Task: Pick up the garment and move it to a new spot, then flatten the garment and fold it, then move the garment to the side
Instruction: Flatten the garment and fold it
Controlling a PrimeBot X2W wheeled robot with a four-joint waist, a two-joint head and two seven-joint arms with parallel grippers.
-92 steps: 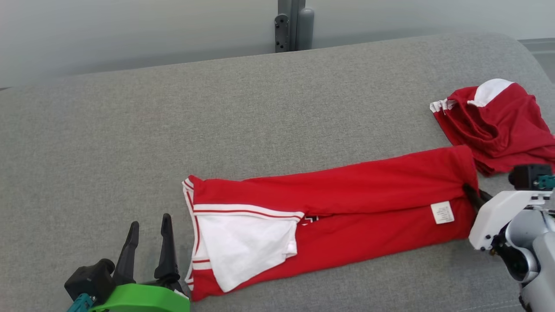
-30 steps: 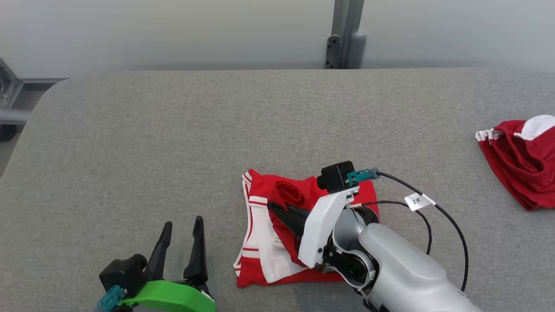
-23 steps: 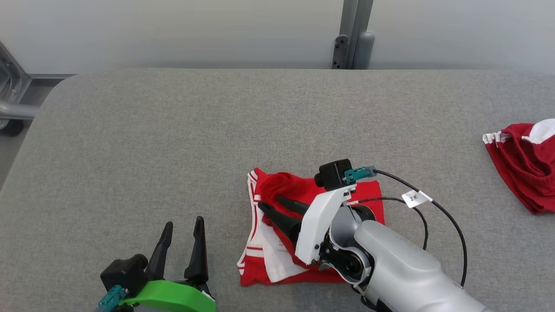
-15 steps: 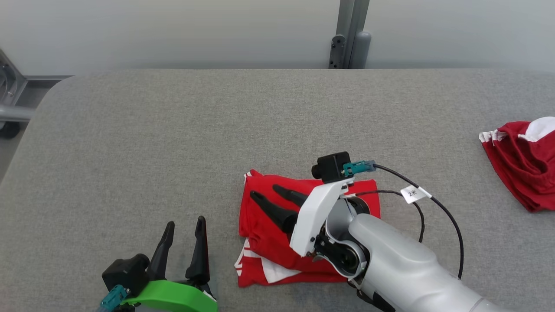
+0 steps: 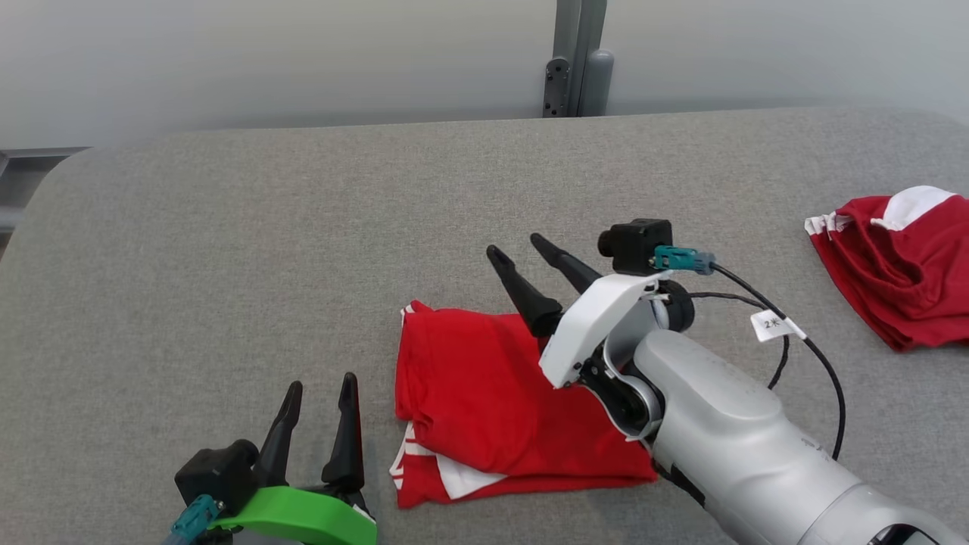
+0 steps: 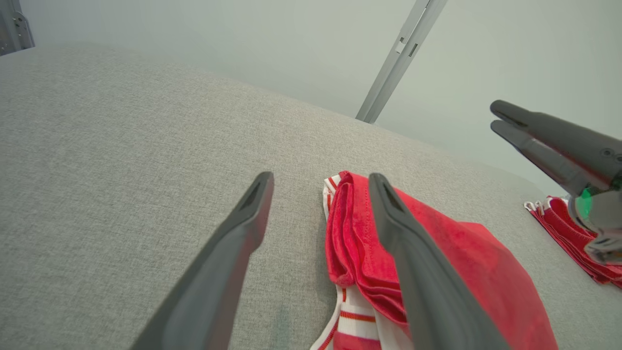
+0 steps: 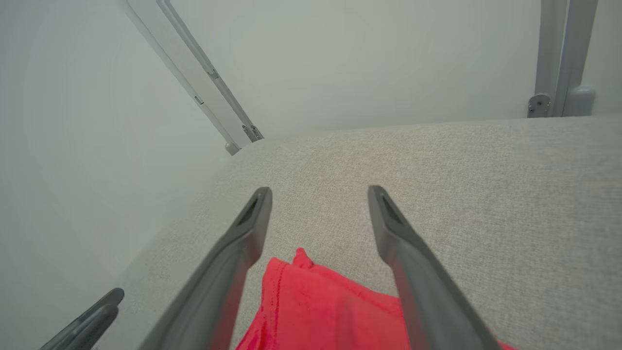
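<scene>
Head view gives us the garment (image 5: 484, 393) lying as a compact red bundle on the grey table (image 5: 227, 227), its layers doubled over and a white striped edge peeking out at its near left corner, so the fold looks done by my reading. The right gripper (image 5: 515, 244) hangs above the garment's far edge, its two dark fingers spread wide and holding nothing, tips clear of the cloth. Raised like that, it reads as a tool keeping out of the fabric so the layers don't get dragged. The left gripper (image 5: 321, 382) sits just to the near left of the garment, also wide open and empty, parked low with its fingers pointing past the garment's left edge. The left wrist view puts that thick folded edge right beside one of its fingers, and whether they touch I cannot tell. It's a handy spot, because from there it could slide in under the thick side. What's left, I judge, is shifting the garment aside. A second red heap (image 5: 893, 265) lies well to the right of the garment. One risk to watch is that a one-sided pinch could let the top layer peel open.
</scene>
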